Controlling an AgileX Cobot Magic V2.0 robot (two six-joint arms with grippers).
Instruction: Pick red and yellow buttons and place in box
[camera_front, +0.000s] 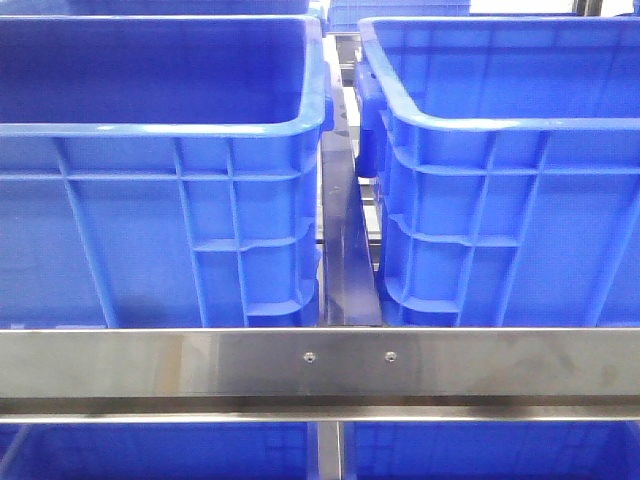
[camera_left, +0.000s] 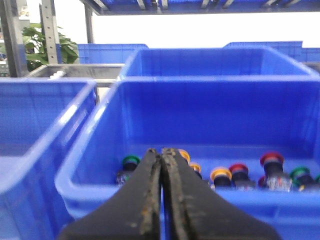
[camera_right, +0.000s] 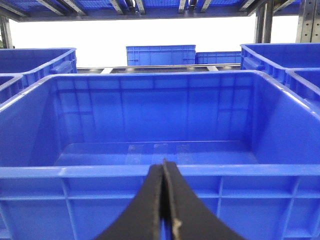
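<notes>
The left gripper (camera_left: 161, 152) was pinched together with nothing in it, just outside a blue crate (camera_left: 210, 95). Red buttons (camera_left: 238, 169) and yellow buttons (camera_left: 220, 174) lay on that crate's floor among green ones. The right gripper (camera_right: 163, 164) was pinched together too, facing the bare box (camera_right: 150, 170).

Three cameras, all close on blue crates

The front camera looks forward over a steel rail (camera_front: 320, 365) at two crate walls, close up; each wrist camera peers past its own fingers over a near rim, the left into the stocked crate (camera_left: 200, 90), the right into an open box (camera_right: 160, 115)
</notes>
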